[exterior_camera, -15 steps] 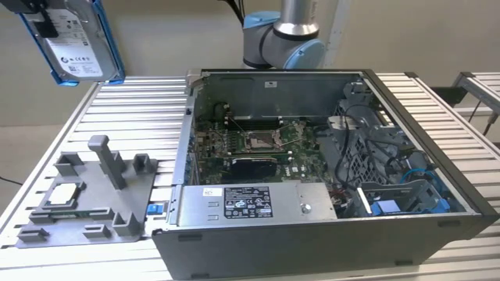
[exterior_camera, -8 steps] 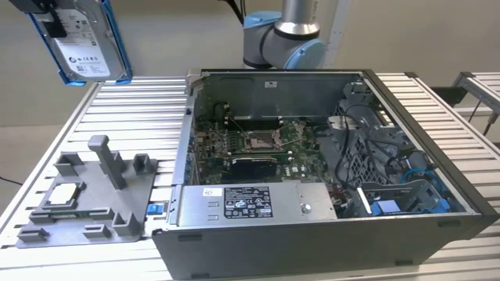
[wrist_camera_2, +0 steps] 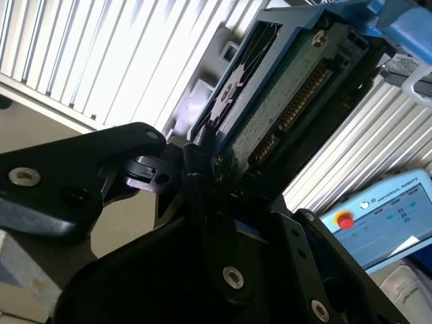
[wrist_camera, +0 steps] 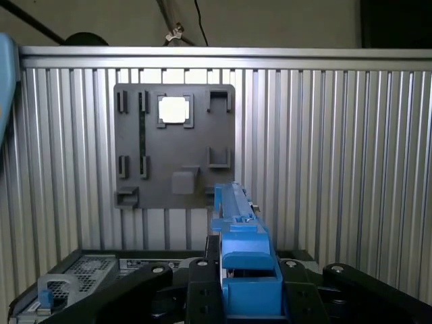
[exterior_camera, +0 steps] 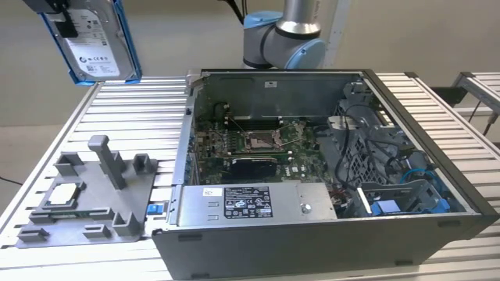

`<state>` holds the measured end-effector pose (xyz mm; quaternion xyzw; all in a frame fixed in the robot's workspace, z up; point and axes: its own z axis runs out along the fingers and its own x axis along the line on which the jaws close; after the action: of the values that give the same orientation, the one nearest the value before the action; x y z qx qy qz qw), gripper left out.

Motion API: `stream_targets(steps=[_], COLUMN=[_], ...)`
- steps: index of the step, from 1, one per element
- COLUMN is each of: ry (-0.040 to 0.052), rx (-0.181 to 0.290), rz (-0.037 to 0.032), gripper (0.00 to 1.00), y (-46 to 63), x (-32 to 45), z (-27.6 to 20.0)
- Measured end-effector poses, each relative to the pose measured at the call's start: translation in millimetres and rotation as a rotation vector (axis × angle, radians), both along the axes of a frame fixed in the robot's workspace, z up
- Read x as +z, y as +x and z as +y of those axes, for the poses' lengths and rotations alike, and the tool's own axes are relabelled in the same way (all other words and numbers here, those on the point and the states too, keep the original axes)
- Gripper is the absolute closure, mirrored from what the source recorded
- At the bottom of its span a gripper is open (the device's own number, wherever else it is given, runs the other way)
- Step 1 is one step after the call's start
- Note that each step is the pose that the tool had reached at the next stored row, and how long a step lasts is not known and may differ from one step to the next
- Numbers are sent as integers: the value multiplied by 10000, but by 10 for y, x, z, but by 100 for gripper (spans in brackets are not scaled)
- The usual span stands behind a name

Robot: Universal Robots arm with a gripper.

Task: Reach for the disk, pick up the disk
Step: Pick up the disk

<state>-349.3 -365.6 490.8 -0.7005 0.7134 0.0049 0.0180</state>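
The disk [exterior_camera: 95, 47] hangs upright in the air at the exterior view's top left, high above the slatted table. It is silver with a white label and blue rails down its edges. My gripper [exterior_camera: 62, 17] is shut on its upper end. In the second wrist view the disk's green circuit-board side [wrist_camera_2: 290, 88] runs away from the black fingers [wrist_camera_2: 196, 158] clamped on it. The first wrist view shows the disk [wrist_camera: 235, 223] edge-on as a blue rail rising from my gripper [wrist_camera: 233, 273].
An open computer case [exterior_camera: 437, 228] takes up the table's middle and right, with a grey stickered box [exterior_camera: 250, 202] at its front. A grey fixture plate [exterior_camera: 86, 199] with posts holds a small silver chip [exterior_camera: 62, 193]. The arm's base [exterior_camera: 281, 35] stands behind the case.
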Motion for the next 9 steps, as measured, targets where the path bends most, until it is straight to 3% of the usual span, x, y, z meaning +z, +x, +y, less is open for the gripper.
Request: stream_targets(steps=[9], ry=[0], rx=[0], rz=[1], gripper=[100], y=[175], x=[0], z=[0])
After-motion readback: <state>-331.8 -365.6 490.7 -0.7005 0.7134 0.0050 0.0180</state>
